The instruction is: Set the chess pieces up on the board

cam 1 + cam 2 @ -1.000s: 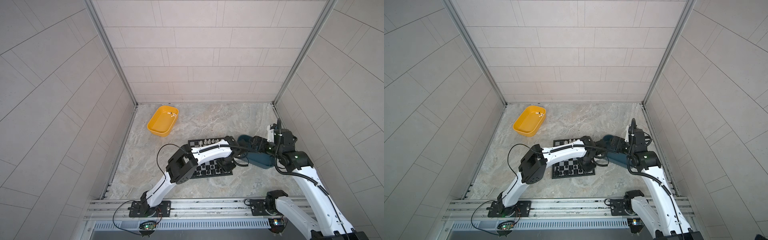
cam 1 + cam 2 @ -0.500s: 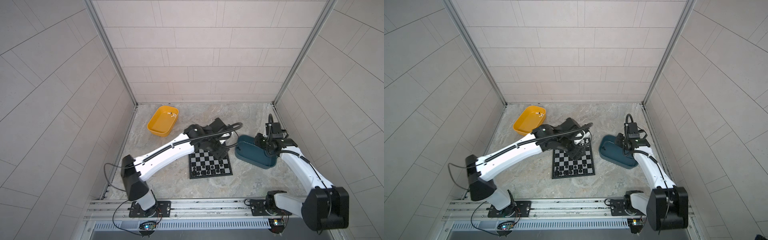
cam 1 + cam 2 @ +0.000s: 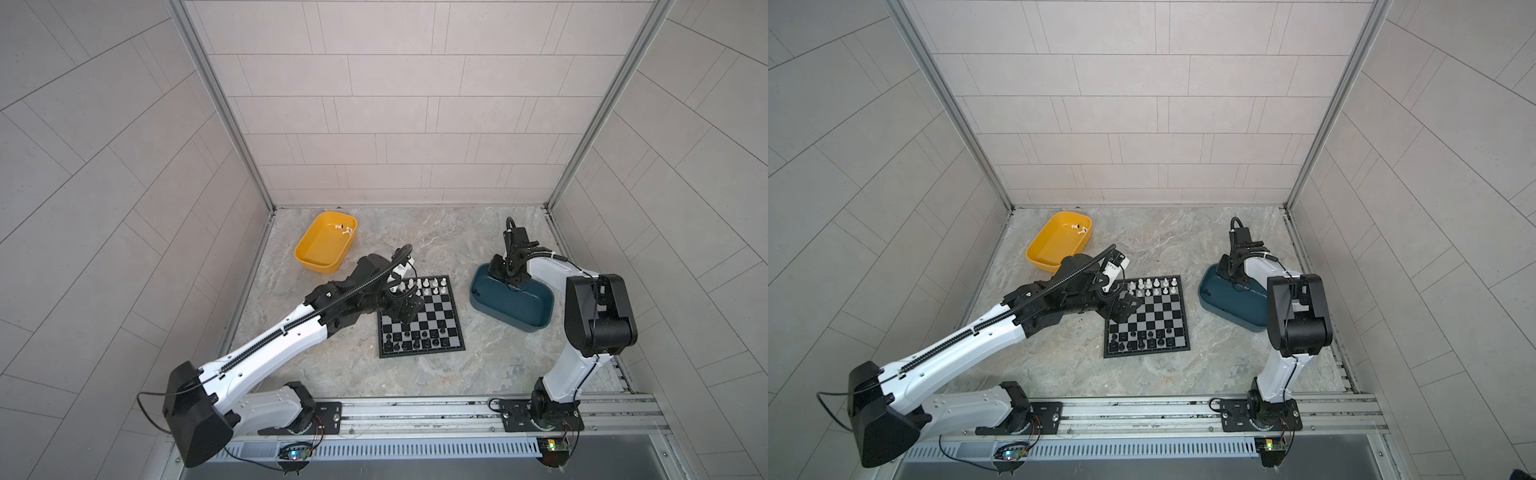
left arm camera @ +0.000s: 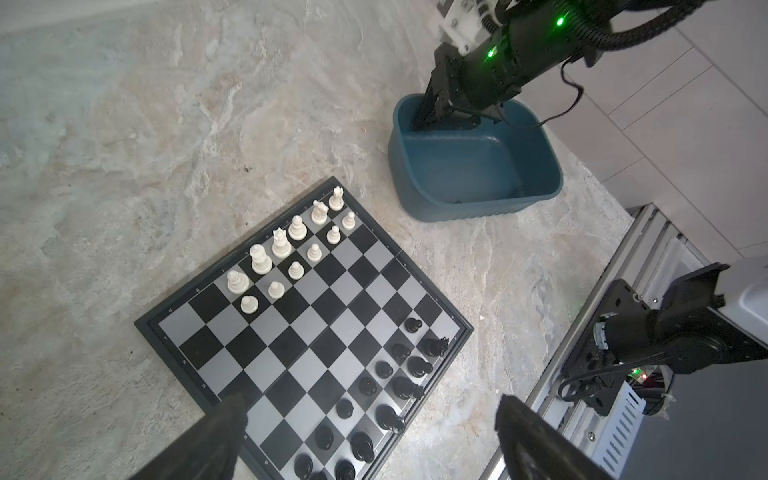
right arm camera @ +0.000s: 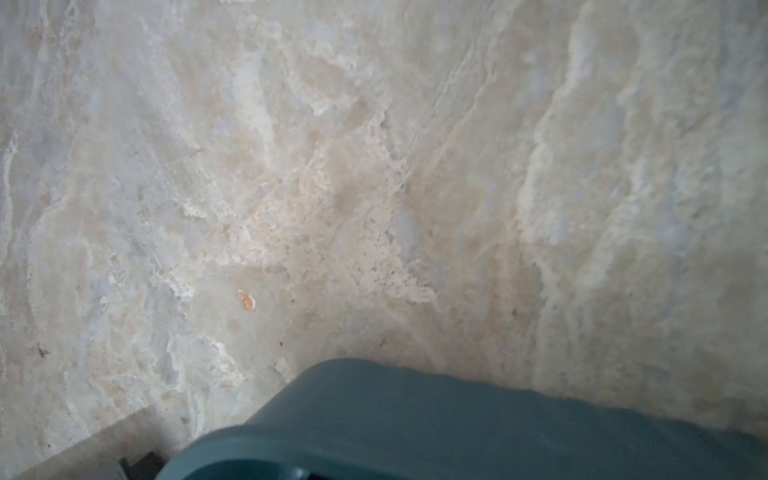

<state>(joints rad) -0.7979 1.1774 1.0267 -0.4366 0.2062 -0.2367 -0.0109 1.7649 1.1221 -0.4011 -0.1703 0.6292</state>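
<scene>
In both top views: found the chessboard (image 3: 434, 316) flat on the marble tabletop (image 3: 415, 382), between a yellow tray (image 3: 320, 255) and a teal tray (image 3: 515, 309), touching neither. Found white chessmen (image 3: 424, 286) ranked along its far edge and black chessmen (image 3: 415, 338) along its near edge, arranged to face each other as at a game's start. Judged the setup part done, given gaps in the white ranks. Found a few white pieces (image 3: 343, 228) lying loose in the yellow tray's far corner, probably awaiting collection. Found the left pincer (image 3: 405, 309) well above the board's left side, just beside the white ranks. Found the right pincer (image 3: 505, 276) dipped into the teal tray's far corner, probably after a black piece; could not tell its opening, nor any catch. Noted bare tabletop in front of the board and behind it, room enough for either arm.

From the left wrist: found the left pincer (image 4: 370, 411) spread wide, fingertips (image 4: 226, 419) well apart, gripping nothing. Found four empty middle rows on the chessboard (image 4: 291, 332), safe ground for a descent. Judged the crowded ranks the hazard, being tiny and easily toppled. Found the teal tray (image 4: 478, 174) near the board's corner, apart from it, with the right pincer (image 4: 432, 112) reaching inside.

From the right wrist: found only the teal tray's rim (image 5: 415, 415) and blurred marble; no pincer tips, no chessman.
</scene>
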